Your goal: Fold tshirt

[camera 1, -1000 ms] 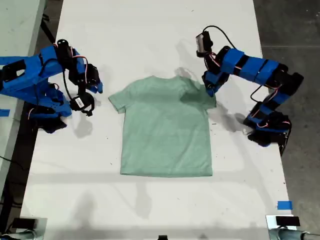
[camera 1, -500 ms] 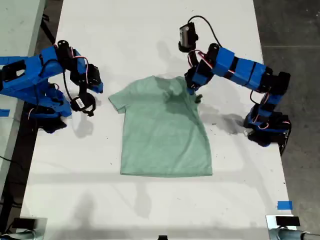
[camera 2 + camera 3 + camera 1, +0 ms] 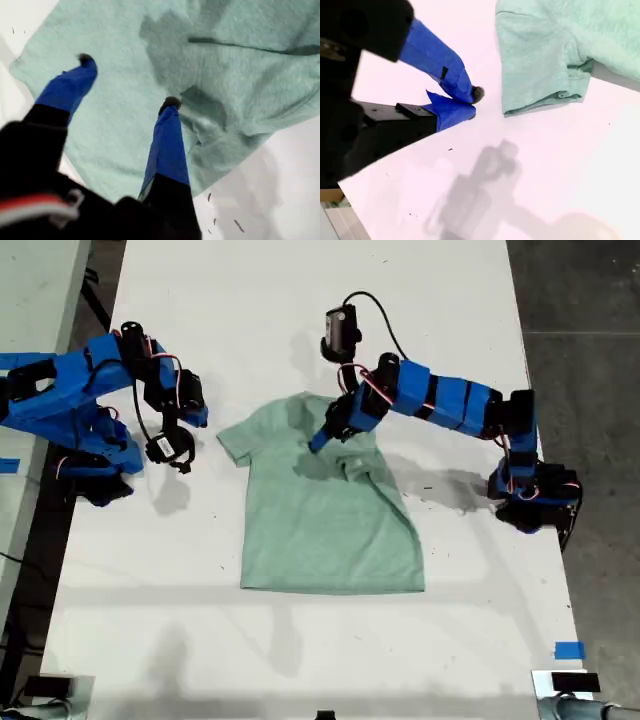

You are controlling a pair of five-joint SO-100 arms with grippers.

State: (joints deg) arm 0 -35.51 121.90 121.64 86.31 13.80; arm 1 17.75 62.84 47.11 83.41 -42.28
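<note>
tshirt [image 3: 325, 502]: 1 | first end effector [image 3: 127, 82]: jaws apart | second end effector [image 3: 470, 102]: closed, empty

White table [image 3: 300, 300], blue tape [image 3: 568, 650] near edge.

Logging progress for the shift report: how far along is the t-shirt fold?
Early stage. Done: one sleeve of the tshirt lies folded inward over the chest. In hand: my first end effector hovers open above that fold. Left: the other sleeve, beside my shut second end effector, is flat and unfolded, and the hem is not folded up.
</note>
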